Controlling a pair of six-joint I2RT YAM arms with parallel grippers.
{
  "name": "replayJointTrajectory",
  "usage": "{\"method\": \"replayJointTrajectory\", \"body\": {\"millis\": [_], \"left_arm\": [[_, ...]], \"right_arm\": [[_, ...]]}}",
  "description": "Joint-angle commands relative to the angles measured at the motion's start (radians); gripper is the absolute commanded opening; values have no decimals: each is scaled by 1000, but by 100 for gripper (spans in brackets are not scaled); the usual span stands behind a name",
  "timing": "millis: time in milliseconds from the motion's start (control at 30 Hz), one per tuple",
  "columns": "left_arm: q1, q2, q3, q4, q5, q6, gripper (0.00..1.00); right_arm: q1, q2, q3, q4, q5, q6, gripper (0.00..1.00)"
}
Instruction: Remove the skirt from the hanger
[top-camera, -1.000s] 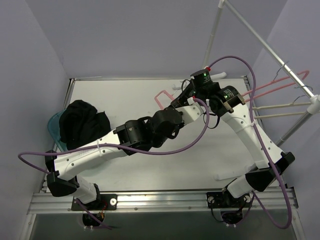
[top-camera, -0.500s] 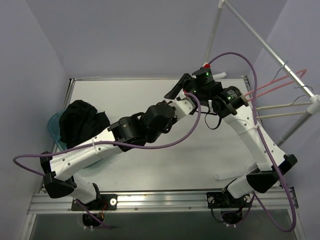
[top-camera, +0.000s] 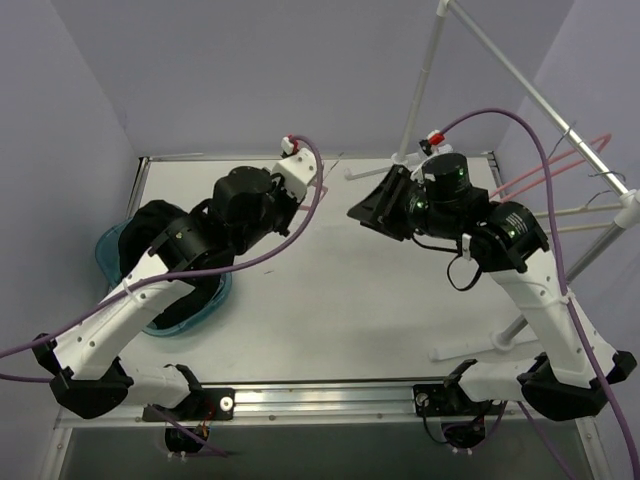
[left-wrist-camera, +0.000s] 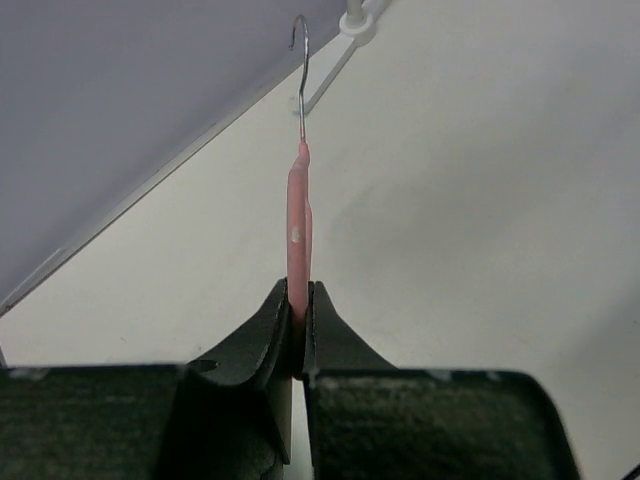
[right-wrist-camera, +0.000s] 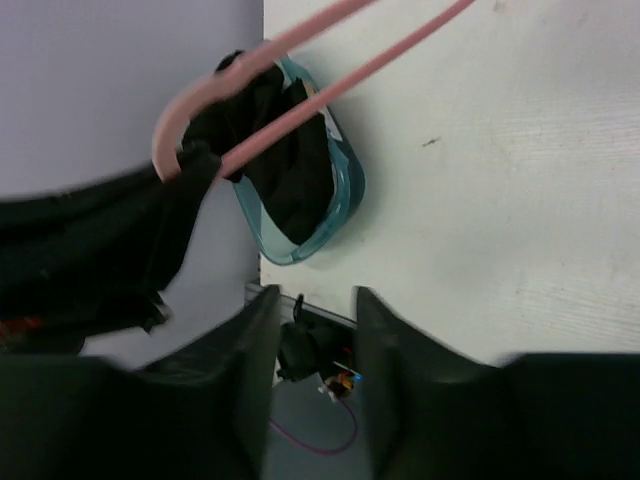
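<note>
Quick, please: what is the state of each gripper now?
Left gripper: closed on the pink plastic hanger with a metal hook.
Right gripper: open, holding nothing.

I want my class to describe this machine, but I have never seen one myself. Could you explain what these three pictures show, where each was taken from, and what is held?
This is a robot with two arms bolted at the near edge of a white table. The wide picture looks down from above and behind the arms. The other two come from a small camera on each wrist. The left end effector, a two-finger clamp, is shut on a pink hanger, seen edge-on. The right end effector is open and holds nothing. A black skirt lies in a teal basket at the table's left. More hangers hang on a rack at the right.
</note>
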Motion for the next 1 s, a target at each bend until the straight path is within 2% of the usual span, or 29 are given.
{"method": "replayJointTrajectory", "body": {"millis": [0,33,67,233,433,667,700,867,967], "left_arm": [[45,32,130,61,199,-65,2],[49,47,152,69,224,-73,2],[54,76,174,78,248,-89,2],[59,185,334,155,391,-145,2],[59,331,461,270,509,-235,2],[49,360,435,498,581,-326,2],[46,352,410,552,577,-329,2],[45,335,405,615,570,-352,2],[46,334,393,696,609,-376,2]], "right_arm": [[43,-78,-63,33,-63,-84,22],[63,-99,-82,58,-78,-106,3],[65,-142,-125,73,-95,-112,0],[70,-274,-279,168,-271,-147,0],[73,-463,-444,122,-379,-160,0],[68,-653,-514,54,-354,-121,0],[70,-662,-514,28,-343,-120,0],[67,-712,-503,-31,-293,-110,0],[62,-733,-501,-40,-281,-101,0]]}}
